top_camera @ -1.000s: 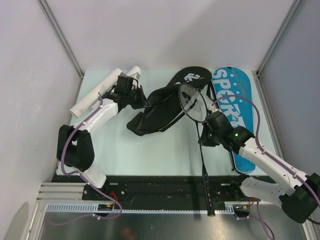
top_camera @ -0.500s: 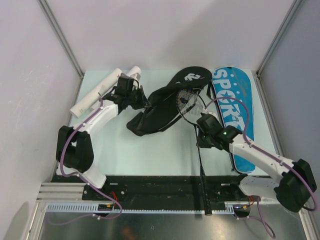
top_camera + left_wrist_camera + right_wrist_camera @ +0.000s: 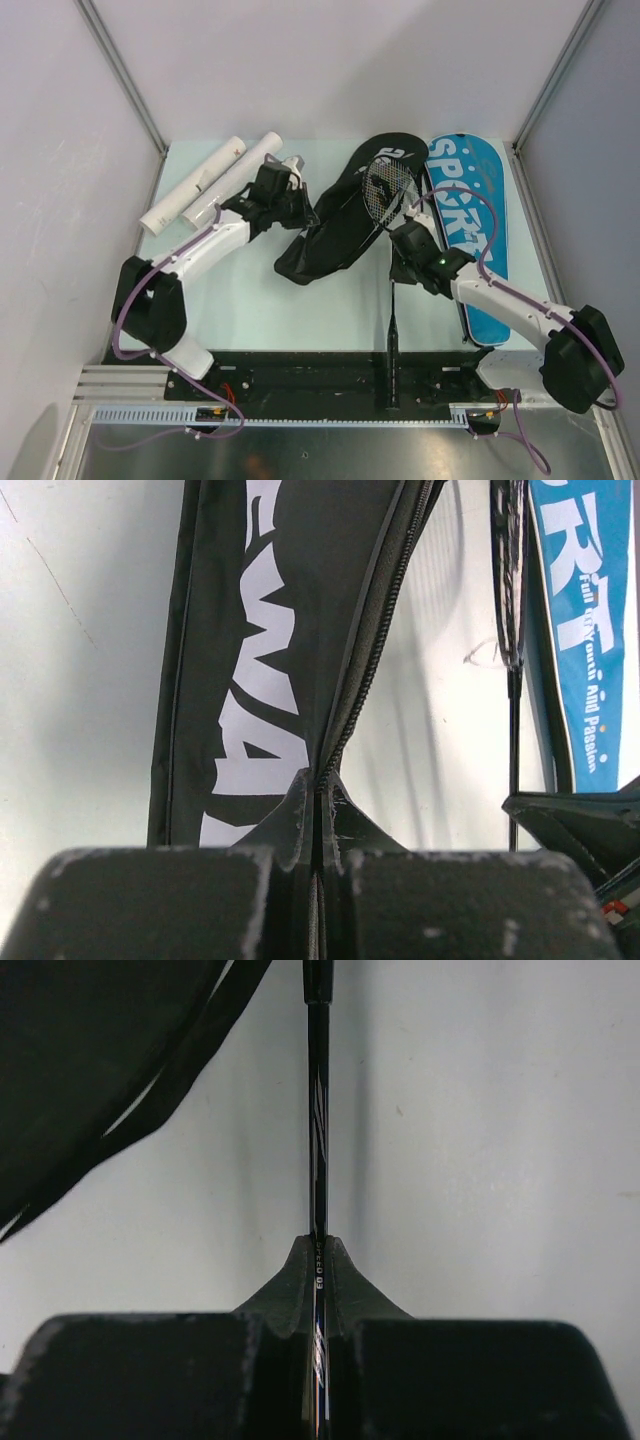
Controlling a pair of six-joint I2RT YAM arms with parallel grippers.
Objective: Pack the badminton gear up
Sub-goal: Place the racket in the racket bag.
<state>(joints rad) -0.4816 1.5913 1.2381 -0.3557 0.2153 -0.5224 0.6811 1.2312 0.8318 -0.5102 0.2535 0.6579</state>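
Note:
Two bags lie at the back: a blue one lettered SPORT [image 3: 470,215] on the right, an open black one [image 3: 340,220] crumpled at the centre. My left gripper [image 3: 300,207] is shut on the black bag's zipper edge [image 3: 318,792]. A thin racket lies with its strung head [image 3: 390,188] at the black bag's mouth and its black handle [image 3: 391,375] over the near edge. My right gripper [image 3: 405,252] is shut on the racket's shaft [image 3: 318,1190]. Two long white tubes [image 3: 190,182] [image 3: 236,178] lie at the back left. No shuttlecock shows.
The black base rail [image 3: 320,375] runs along the near edge under the racket handle. Grey walls close in the table on the left, back and right. In the left wrist view the blue bag [image 3: 585,610] and the racket [image 3: 512,600] lie to the right.
My left gripper has pulled the black bag edge to the right, away from the tubes. My right gripper has pushed the racket away from me, its head now at the black bag's mouth.

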